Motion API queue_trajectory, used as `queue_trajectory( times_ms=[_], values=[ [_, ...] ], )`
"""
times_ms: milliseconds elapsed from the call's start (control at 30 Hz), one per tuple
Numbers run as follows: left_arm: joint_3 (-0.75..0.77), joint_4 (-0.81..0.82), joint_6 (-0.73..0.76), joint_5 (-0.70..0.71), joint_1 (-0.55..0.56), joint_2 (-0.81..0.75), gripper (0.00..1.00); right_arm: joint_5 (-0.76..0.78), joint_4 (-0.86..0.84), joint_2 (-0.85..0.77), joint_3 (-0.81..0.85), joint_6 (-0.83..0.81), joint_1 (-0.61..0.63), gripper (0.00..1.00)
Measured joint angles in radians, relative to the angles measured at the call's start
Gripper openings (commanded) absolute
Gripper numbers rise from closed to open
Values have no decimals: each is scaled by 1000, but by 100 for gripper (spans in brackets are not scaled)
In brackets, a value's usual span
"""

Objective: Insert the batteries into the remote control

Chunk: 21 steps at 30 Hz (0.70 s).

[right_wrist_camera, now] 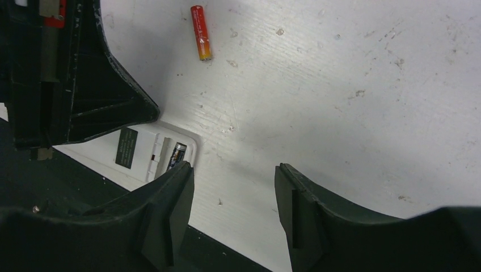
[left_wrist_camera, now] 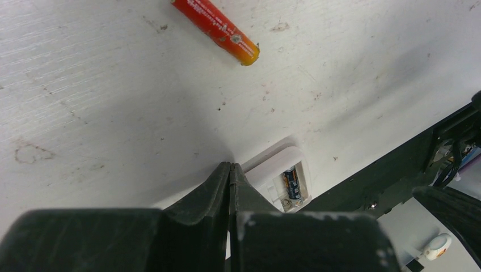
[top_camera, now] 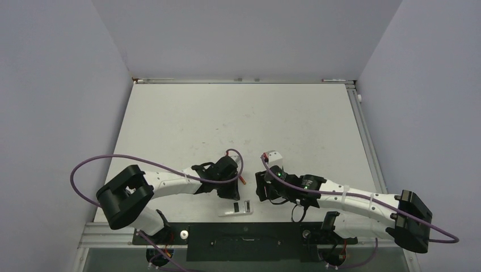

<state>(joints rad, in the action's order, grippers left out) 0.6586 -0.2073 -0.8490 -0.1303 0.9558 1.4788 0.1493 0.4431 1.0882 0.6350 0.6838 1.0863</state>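
Observation:
The remote control point(top_camera: 236, 208) lies back-up near the table's front edge, its battery bay open. The dark battery point(left_wrist_camera: 292, 183) sits in the bay, and it also shows in the right wrist view point(right_wrist_camera: 176, 154). The reddish battery point(top_camera: 243, 180) lies loose on the table beyond the remote point(left_wrist_camera: 283, 173), seen in both wrist views point(left_wrist_camera: 215, 22) point(right_wrist_camera: 201, 32). My left gripper point(left_wrist_camera: 230, 167) is shut and empty, its tip at the remote's edge point(top_camera: 230, 197). My right gripper point(right_wrist_camera: 233, 181) is open and empty, just right of the remote point(right_wrist_camera: 142, 153), over bare table point(top_camera: 262, 190).
A black base strip point(top_camera: 244, 238) runs along the near table edge right in front of the remote. The left gripper body point(right_wrist_camera: 74, 73) fills the upper left of the right wrist view. Grey walls enclose the white table point(top_camera: 238, 113) on three sides.

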Motion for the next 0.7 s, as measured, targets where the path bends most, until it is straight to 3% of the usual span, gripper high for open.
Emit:
queue_trajectory(
  times_ms=[367, 700],
  values=[
    [16, -50, 26, 42, 6, -14, 0, -80, -68, -16, -112, 127, 2, 52],
    [-1, -105, 26, 118, 1, -201, 2, -97, -160, 64, -123, 225, 80, 48]
  ],
)
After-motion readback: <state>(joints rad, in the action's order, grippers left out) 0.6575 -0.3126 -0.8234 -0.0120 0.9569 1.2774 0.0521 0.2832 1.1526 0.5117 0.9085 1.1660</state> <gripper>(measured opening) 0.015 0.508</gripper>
